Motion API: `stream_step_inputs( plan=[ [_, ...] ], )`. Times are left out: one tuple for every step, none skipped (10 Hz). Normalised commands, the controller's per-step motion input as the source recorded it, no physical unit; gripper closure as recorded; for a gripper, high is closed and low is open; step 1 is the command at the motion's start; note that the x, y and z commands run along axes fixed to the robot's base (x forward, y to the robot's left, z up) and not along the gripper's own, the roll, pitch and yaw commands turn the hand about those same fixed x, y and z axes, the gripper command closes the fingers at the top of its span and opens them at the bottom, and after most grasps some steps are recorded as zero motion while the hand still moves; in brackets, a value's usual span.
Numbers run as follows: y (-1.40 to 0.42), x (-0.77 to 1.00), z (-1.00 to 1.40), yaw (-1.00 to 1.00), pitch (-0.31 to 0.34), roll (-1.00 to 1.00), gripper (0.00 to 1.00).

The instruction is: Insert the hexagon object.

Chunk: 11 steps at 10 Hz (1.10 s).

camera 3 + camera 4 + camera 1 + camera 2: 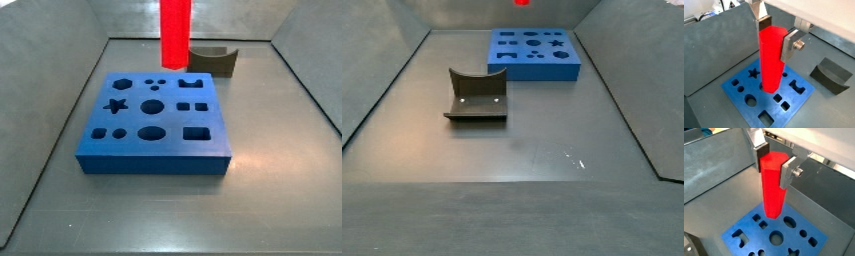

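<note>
Wrist views, gripper: the gripper (773,36) is clamped on the top part of the red hexagon object (771,60). In both wrist views a silver finger (789,170) with a dark pad presses on each side of it.
Wrist views, hexagon object: it hangs straight up and down above the blue block (767,97). In a wrist view its low end seems to hang over a hole in the middle of the block. In a wrist view (773,183) the low end looks well above the block, so it is not in a hole yet.
Wrist views, blue block: it has many holes, like a star (753,73), rounds and squares. All the holes I can see are empty.
Wrist views, dark block: a dark grey block (832,75) with a curved notch sits on the grey floor beside the blue block, not touching it.
Side view, close to block: the red rod (175,32) stands upright over the far edge of the blue block (154,125). The gripper is cut off at the top. The dark block (213,61) sits just behind the blue block, to the right.
Side view, far away: the blue block (535,54) lies at the far end of the floor. Only a tiny bit of red (521,3) shows at the top edge. The dark block (477,94) is nearer, well apart from the blue block. Nothing is in its notch.
</note>
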Motion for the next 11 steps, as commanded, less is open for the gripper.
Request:
stream_step_inputs(
  plan=[
    [0.00, -0.04, 0.00, 0.00, 0.000, 0.00, 1.00],
    [0.48, -0.30, -0.32, -0.03, -0.051, 0.04, 1.00],
    [0.84, -0.37, -0.50, -0.01, -0.066, 0.02, 1.00],
    [0.92, -0.48, -0.65, 0.00, -0.171, -0.02, 1.00],
    [0.89, -0.49, -0.73, 0.00, -0.206, -0.05, 1.00],
    [0.83, -0.55, -0.67, 0.00, -0.230, -0.09, 1.00],
    [0.79, -0.56, -0.62, 0.00, -0.253, -0.11, 1.00],
    [0.77, -0.61, -0.51, 0.00, -0.234, -0.05, 1.00],
    [0.46, -0.51, -0.26, -0.07, -0.063, 0.05, 1.00],
    [0.07, -0.21, -0.12, 0.00, 0.000, 0.11, 1.00],
    [0.04, -0.18, -0.04, -0.01, 0.000, 0.00, 1.00]
  ],
)
